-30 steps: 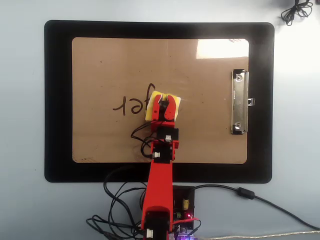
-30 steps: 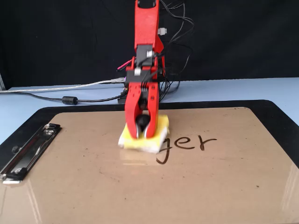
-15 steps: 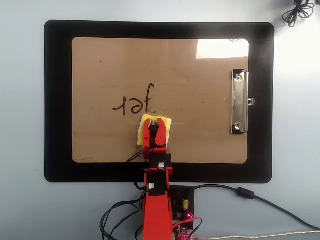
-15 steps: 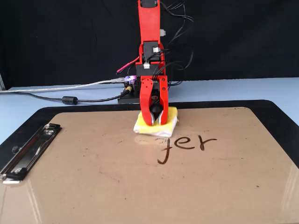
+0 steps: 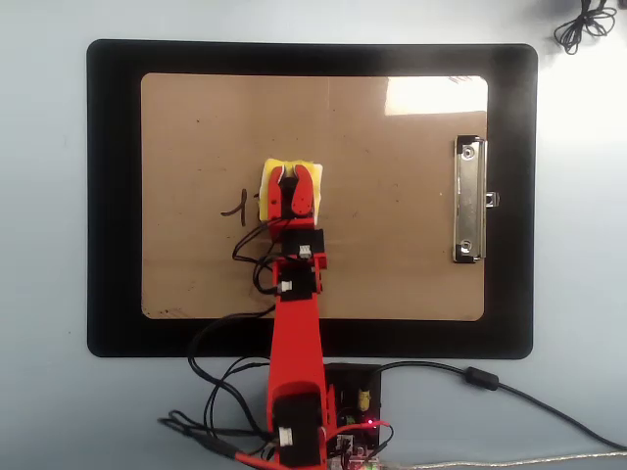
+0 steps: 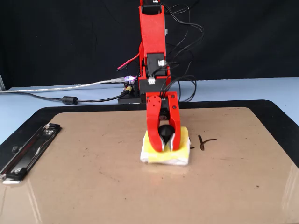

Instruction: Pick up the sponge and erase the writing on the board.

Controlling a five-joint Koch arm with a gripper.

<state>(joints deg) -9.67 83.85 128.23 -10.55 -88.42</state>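
Note:
The yellow sponge [image 5: 273,170] with its white underlayer [image 6: 166,157] lies flat on the tan board [image 5: 392,255], near its middle. My red gripper [image 5: 291,184] comes straight down on it and is shut on the sponge's black dot [image 6: 165,132], pressing the sponge onto the board [image 6: 93,177]. Of the writing, only a few dark strokes show, just left of the sponge in the overhead view and just right of it in the fixed view [image 6: 206,142]. The rest is hidden under the sponge or not visible.
The board lies on a black mat [image 5: 113,196]. Its silver clip [image 5: 469,201] is on the right edge in the overhead view, and on the left in the fixed view [image 6: 28,150]. Cables [image 5: 225,382] and the arm's base [image 5: 343,411] sit at the mat's near edge.

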